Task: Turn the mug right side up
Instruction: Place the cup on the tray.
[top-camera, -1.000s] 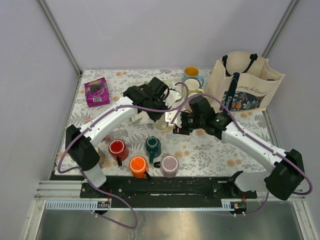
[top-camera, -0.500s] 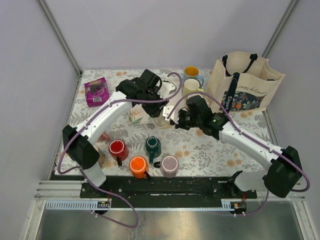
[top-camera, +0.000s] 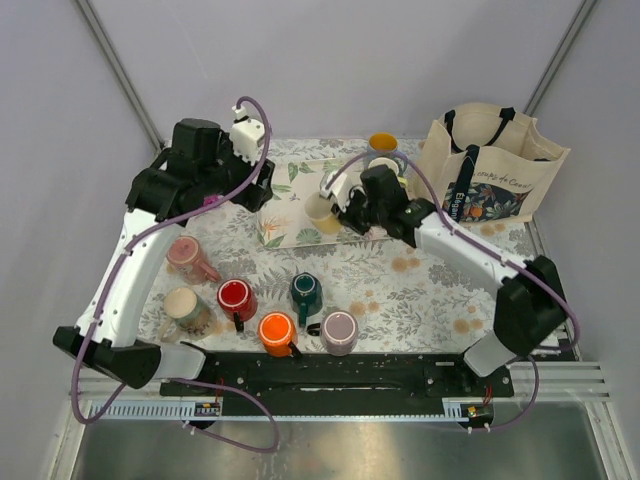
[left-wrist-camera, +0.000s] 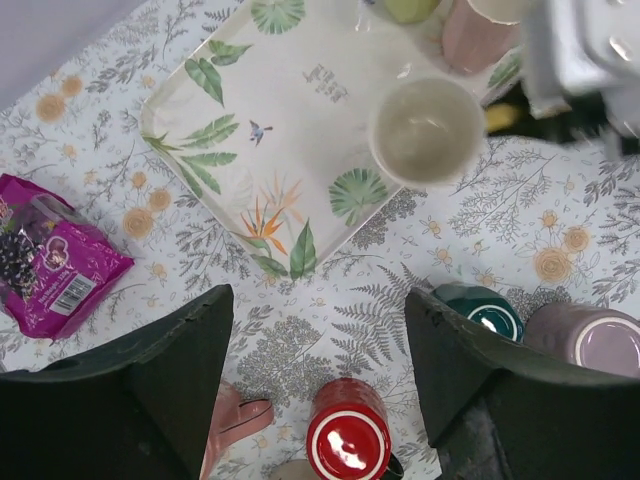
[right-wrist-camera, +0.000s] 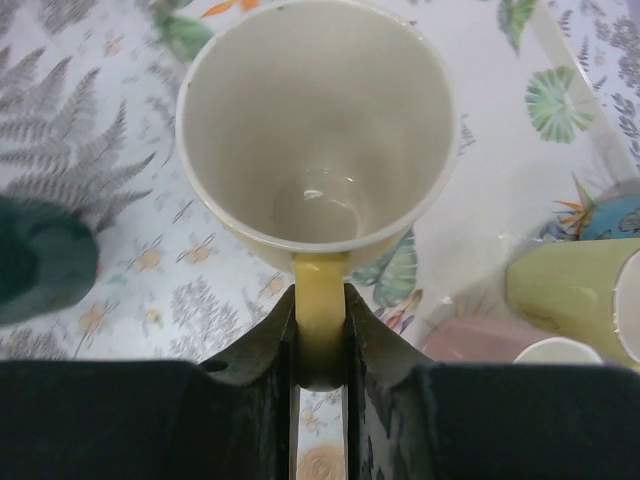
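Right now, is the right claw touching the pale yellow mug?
Touching. The right wrist view shows the right gripper pinching the pale yellow mug by its handle, one finger pressed against each side.

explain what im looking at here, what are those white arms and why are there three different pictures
These are two robot arms bolted at the near edge of a table, each ending in a two-finger gripper. The wide picture comes from a fixed camera above and behind them; the other two come from cameras on the wrists. On the flowered tablecloth are a leaf-print tray, a tote bag, a purple packet and many mugs, among them a salmon-pink mug that seems not to stand upright. The right gripper is shut on the handle of a cream mug at the tray's edge. The left gripper hangs open and empty, high above.
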